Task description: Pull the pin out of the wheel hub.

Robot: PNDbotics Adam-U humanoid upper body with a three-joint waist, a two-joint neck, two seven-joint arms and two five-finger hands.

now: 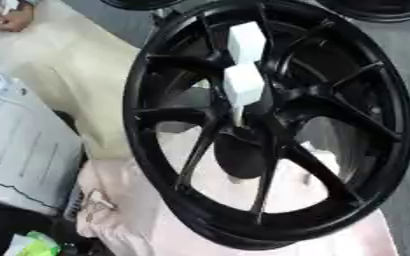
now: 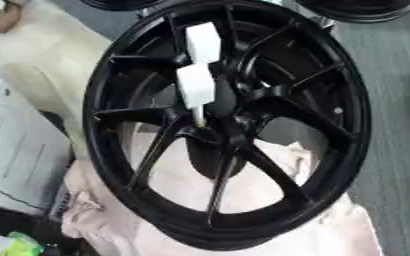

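While the pin (image 1: 243,85) is seen seated at the hub (image 1: 243,127), the pull-out cannot be called done.

A black spoked wheel (image 1: 165,65) is seen filling most of both views, propped tilted on a pale pink cloth (image 1: 348,240) at its lower rim, with a beige covered surface (image 1: 68,65) to its left. At the wheel's centre, two white blocks are stacked in line, with a thin white stem running from the lower block down into the hub; this is taken to be the pin. No gap between stem and hub is shown, so extraction is judged still outstanding. Neither robot hand is shown in either view, so finger state cannot be told. A full withdrawal along the stem's line is what remains.
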